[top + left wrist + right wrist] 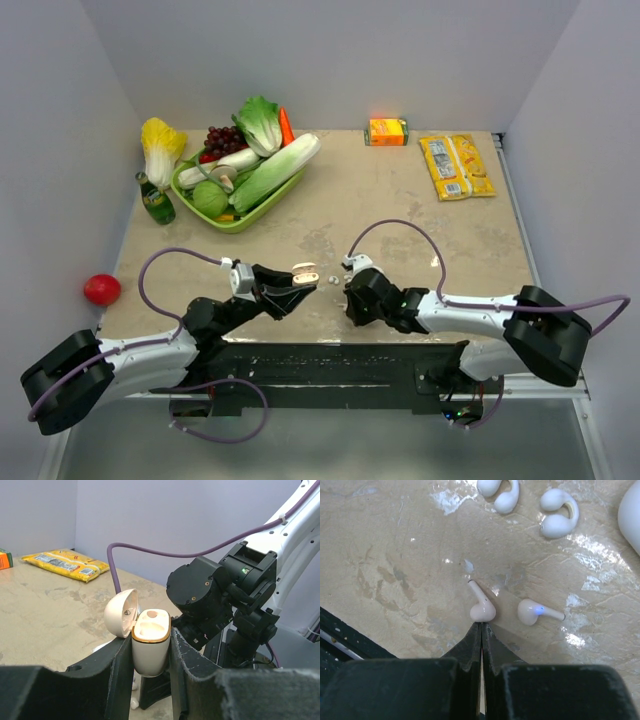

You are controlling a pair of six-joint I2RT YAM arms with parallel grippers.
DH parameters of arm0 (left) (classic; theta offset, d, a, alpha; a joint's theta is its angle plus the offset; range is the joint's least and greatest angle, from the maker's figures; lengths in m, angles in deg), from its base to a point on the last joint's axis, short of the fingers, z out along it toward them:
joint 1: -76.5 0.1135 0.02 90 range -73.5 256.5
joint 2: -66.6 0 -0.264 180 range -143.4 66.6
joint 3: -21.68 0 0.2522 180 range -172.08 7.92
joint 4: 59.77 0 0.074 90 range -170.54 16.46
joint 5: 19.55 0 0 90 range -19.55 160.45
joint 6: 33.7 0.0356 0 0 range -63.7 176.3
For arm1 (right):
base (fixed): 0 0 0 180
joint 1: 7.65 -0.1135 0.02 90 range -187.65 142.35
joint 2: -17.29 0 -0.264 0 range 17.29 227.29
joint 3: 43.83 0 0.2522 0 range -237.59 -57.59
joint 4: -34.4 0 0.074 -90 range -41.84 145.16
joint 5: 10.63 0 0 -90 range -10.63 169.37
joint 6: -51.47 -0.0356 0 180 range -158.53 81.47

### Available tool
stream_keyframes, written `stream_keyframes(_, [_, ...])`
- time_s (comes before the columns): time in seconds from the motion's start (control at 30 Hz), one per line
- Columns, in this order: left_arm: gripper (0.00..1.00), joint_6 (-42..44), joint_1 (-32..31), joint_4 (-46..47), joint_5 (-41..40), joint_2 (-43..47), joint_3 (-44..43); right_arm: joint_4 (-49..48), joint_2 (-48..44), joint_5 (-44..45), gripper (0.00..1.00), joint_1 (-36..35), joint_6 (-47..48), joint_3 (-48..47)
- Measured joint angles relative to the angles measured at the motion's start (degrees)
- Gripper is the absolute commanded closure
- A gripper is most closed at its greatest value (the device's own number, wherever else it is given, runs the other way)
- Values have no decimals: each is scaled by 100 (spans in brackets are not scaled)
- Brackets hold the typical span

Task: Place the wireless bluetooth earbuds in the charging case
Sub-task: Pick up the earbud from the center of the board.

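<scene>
Charging case (149, 630) is clamped upright, lid open for loading, by left gripper (150, 666). Right gripper (481, 630) is pinched shut, empty, just beside one earbud (482, 611).

The case (150, 652) has its sides hidden by the left tool (150, 636). From above, the earbuds (331, 279) are mere specks. A white shape (631, 515) is cut by the right wrist view's edge.

Beige marbled table (400, 210). Far L: green tray (236, 226) w/ veg, yellow cabbage (160, 145) & green bottle (155, 200) just beside it. Far edge: orange carton (387, 131). Far R: yellow snack packs (456, 166). Near edge, mid: 2 white earbuds (482, 611) (534, 612), close but not touching; 2 white hooked pieces (500, 492) (560, 512) nearby.
</scene>
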Motion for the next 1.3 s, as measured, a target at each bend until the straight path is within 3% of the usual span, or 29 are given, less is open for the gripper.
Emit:
stream_keyframes(0.2, [100,0,-2,0,-26,11,0,-85,289,181,98,0,-17,-208])
stream_keyframes(0.4, [100,0,-4,0,-46,55,0,146,385,568,83,0,-31,-376])
stream_keyframes(0.57, [100,0,-26,0,-79,79,0,455,334,839,79,24,-28,-433])
stream_keyframes(0.87, [100,0,-31,0,-76,72,0,564,-334,800,82,70,-37,-358])
stream_keyframes(1.07, [100,0,-39,2,-79,35,0,756,-717,879,99,70,-120,-358])
stream_keyframes(1.3, [100,0,-42,0,-79,-17,0,1300,-522,1088,100,70,-476,-385])
